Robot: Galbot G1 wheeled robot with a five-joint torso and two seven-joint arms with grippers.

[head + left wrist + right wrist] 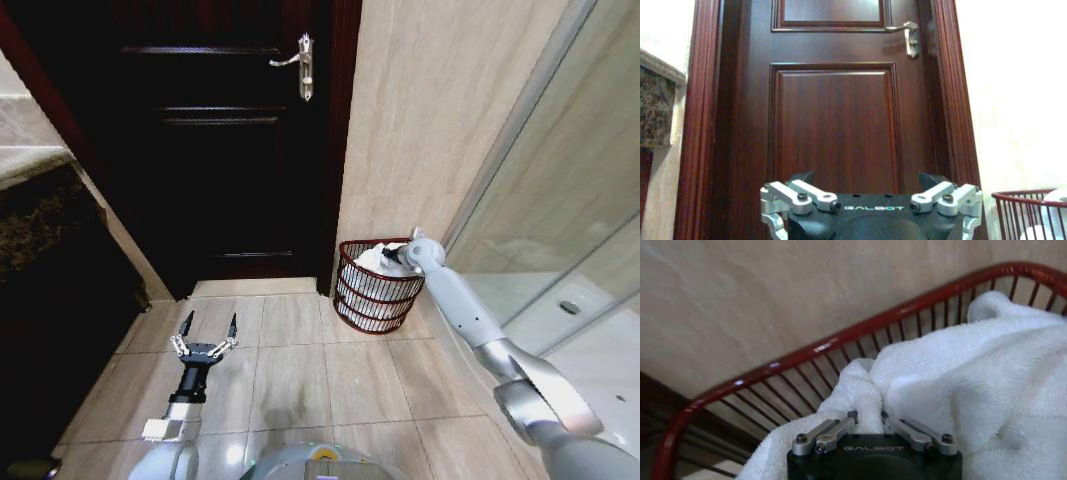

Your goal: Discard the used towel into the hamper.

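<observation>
1. The hamper [378,290] is seen on the floor [290,370] against the tiled wall [440,110], just beside the dark door [220,140]; the white towel [378,262] is already lying inside it, heaped up to the rim.
2. The right gripper [392,256] is held over the hamper's mouth; in the right wrist view a fold of the towel [960,375] is seen pinched between narrow-set fingers, so the gripper [867,421] is judged to be closed on the cloth, though the fingertips themselves are buried in the pile and the hold may be looser than it looks.
3. The left gripper [206,333] is parked low over the floor, well apart from the hamper, with its fingers spread wide; it is faced towards the door [833,115] in its own wrist view.
4. The towel is judged to be light, soft and limp; no shape will be kept when it is lifted, and it will drape and sag; a bunched fold or ridge is best taken, since a flat layer would slip; the terry loops could snag on the wire rim [840,337].
</observation>
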